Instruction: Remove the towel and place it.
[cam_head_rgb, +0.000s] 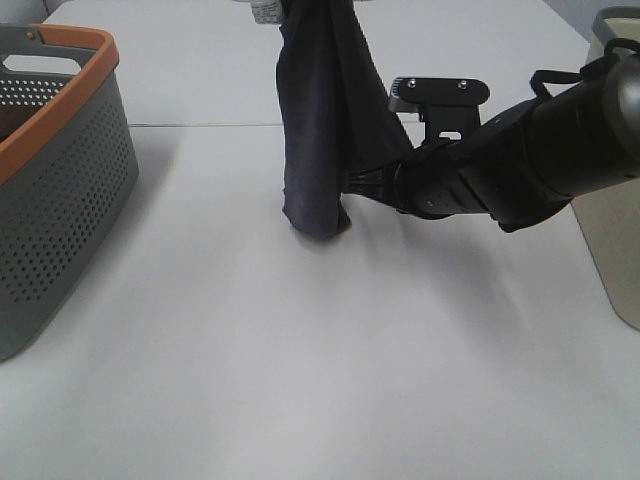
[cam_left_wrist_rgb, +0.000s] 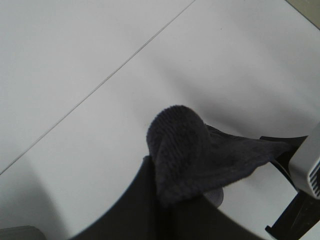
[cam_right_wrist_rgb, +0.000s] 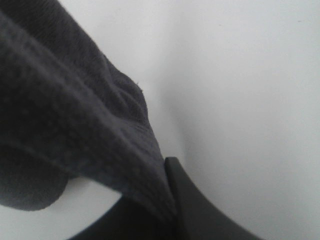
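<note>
The dark navy-charcoal towel (cam_head_rgb: 320, 120) hangs upright from above the exterior view's top edge, and its lower end touches the white table (cam_head_rgb: 300, 350). A small white part of my left wrist camera shows beside its top. My right gripper (cam_head_rgb: 352, 185) reaches in from the right and is shut on the towel's lower edge. The right wrist view shows the cloth (cam_right_wrist_rgb: 65, 115) pinched at the gripper (cam_right_wrist_rgb: 167, 200). My left gripper (cam_left_wrist_rgb: 162, 200) is out of the exterior view. In its wrist view it is shut on a fold of the towel (cam_left_wrist_rgb: 190, 155), high above the table.
A grey perforated basket with an orange rim (cam_head_rgb: 60, 180) stands at the left edge. A beige bin (cam_head_rgb: 610, 240) stands at the right edge behind my right arm (cam_head_rgb: 520, 170). A seam line (cam_head_rgb: 200, 125) crosses the table at the back.
</note>
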